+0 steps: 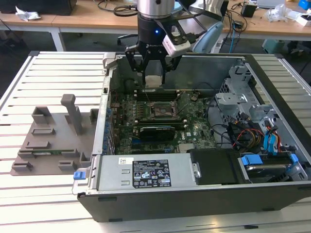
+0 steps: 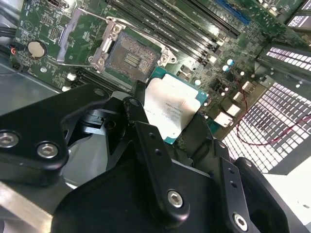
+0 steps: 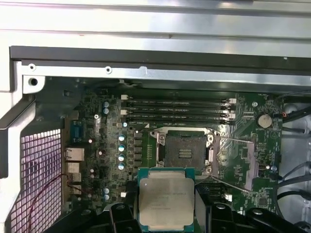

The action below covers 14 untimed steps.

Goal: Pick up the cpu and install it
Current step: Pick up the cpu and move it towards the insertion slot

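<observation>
The cpu (image 1: 153, 80) is a flat square chip with a pale silver top, and my gripper (image 1: 153, 76) is shut on it. It hangs above the open computer case, over the far part of the motherboard. The empty socket (image 1: 161, 109) lies lower down and nearer the camera, its metal frame swung open. In both wrist views the cpu (image 2: 171, 108) (image 3: 166, 200) sits level between the black fingers (image 2: 132, 112), with a thin green edge showing around the metal top. The open socket (image 2: 130, 54) (image 3: 186, 151) lies just beyond the chip, apart from it.
Memory slots (image 3: 175, 109) run along the socket's far side. A long black card (image 1: 154, 131) lies on its near side. The power supply (image 1: 146, 171) fills the case's front. Drive bays with blue cables (image 1: 265, 136) crowd the exterior view's right. A grey fixture (image 1: 53, 131) stands outside the case.
</observation>
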{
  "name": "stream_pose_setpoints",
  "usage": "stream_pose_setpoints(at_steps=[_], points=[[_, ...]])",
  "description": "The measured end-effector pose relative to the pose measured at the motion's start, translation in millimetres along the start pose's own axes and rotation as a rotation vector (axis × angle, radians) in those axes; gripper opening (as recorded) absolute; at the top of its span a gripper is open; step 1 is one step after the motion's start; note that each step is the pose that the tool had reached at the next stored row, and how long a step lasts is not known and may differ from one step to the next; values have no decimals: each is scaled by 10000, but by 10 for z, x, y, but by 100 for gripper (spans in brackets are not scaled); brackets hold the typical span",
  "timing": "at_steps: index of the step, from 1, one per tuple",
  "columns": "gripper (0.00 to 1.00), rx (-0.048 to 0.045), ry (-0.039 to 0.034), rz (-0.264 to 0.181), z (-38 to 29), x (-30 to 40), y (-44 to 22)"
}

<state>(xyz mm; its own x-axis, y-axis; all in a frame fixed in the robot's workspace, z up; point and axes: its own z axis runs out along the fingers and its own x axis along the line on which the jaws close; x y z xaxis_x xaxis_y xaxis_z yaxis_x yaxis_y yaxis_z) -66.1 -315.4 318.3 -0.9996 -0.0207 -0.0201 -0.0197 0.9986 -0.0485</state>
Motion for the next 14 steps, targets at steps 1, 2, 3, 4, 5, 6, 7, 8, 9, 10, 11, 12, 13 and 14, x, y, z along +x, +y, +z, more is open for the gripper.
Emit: stream_pose_setpoints(at_steps=[1,2,3,4,5,6,7,8,9,10,11,12,13,14], points=[[55,3,0,-1,16,-10,4],[55,4,1,-1,25,-15,7],[55,6,1,-1,32,-20,8],[55,6,1,-1,41,-26,11],[55,8,0,-1,51,-31,14],[55,11,0,-1,67,-39,20],[55,15,2,-1,78,-45,28],[55,20,0,-3,94,-52,46],[55,24,0,-5,101,-55,55],[55,28,1,-7,110,-61,69],[55,31,1,-10,118,-70,85],[55,36,0,-13,133,-81,105],[55,44,0,-17,150,-94,122],[55,54,0,-19,164,-109,132]])
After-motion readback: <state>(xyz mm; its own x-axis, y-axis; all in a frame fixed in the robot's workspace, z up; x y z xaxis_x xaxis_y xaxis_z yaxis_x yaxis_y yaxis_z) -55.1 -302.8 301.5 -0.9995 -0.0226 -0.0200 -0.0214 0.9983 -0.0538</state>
